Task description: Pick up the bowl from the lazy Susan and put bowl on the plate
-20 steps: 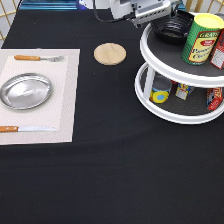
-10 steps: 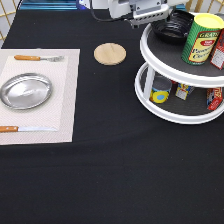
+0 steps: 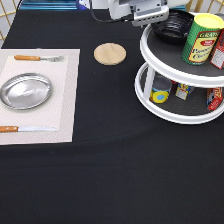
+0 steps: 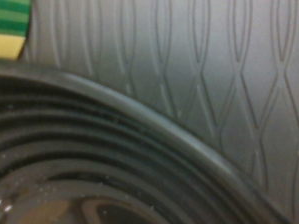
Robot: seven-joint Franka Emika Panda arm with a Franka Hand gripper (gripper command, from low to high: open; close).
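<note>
The bowl [image 3: 172, 26] sits on the upper tier of the lazy Susan [image 3: 176, 112], toward the exterior view's top, on the tier's left side. Just beside it on the same tier stands one green-and-yellow can [image 3: 201, 39], with the edge of a red container [image 3: 218, 50] at the picture's right border; both crowd the bowl from the right. On the lower tier I count three small items: a blue-and-yellow tin [image 3: 160, 93], a small package [image 3: 184, 91] and a red one [image 3: 215, 98], standing among the white posts.

Well apart, at the exterior view's left, one pale placemat [image 3: 67, 95] lies on the black worktop [image 3: 115, 175]. On it rests one plate [image 3: 25, 91], bare, with one fork [image 3: 37, 58] above it and one knife [image 3: 22, 129] below it, both with orange-brown handles. One round wooden disc [image 3: 110, 53] lies on the cloth between the mat and the turntable.

The arm comes in from the exterior view's top edge, its white and grey hand reaching across to the bowl's left rim. The end effector [image 3: 152, 17] is down at that rim, but I cannot tell whether it is spread or pinching. The wrist view shows the bowl's ridged inside [image 4: 78, 165] very close, next to the tier's patterned grey surface [image 4: 228, 65].
</note>
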